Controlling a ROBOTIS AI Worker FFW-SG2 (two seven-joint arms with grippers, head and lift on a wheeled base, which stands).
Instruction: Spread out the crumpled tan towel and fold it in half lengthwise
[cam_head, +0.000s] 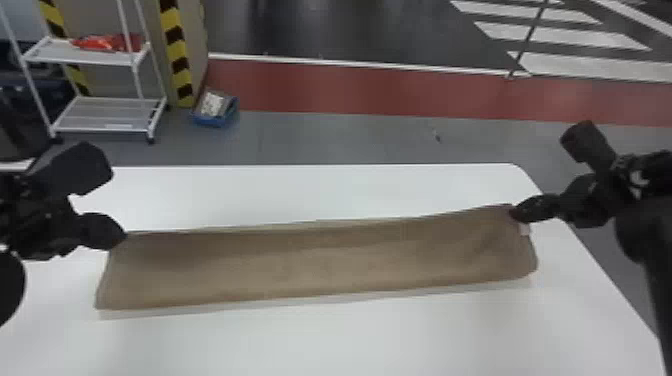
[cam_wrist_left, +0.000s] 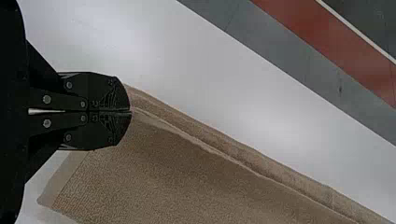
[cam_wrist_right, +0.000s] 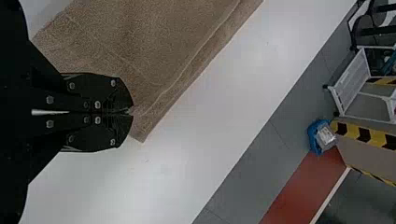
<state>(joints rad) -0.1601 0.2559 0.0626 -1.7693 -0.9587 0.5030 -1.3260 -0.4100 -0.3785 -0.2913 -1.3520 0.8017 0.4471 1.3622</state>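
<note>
Shows towel (cam_head: 320, 261) folded lengthwise across mid-frame; probably leaves only release and smoothing. Pinches it in closed left gripper (cam_head: 120, 236), frame left, and closed right gripper (cam_head: 516, 214), frame right.

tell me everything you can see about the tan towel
The tan towel is textured cloth, doubled into a long, narrow strip across the white table. Along its far side, one layer shows past the other, so the edges don't match. A pale label sits near its right end. The left hand and right hand pinch its far corners.
</note>
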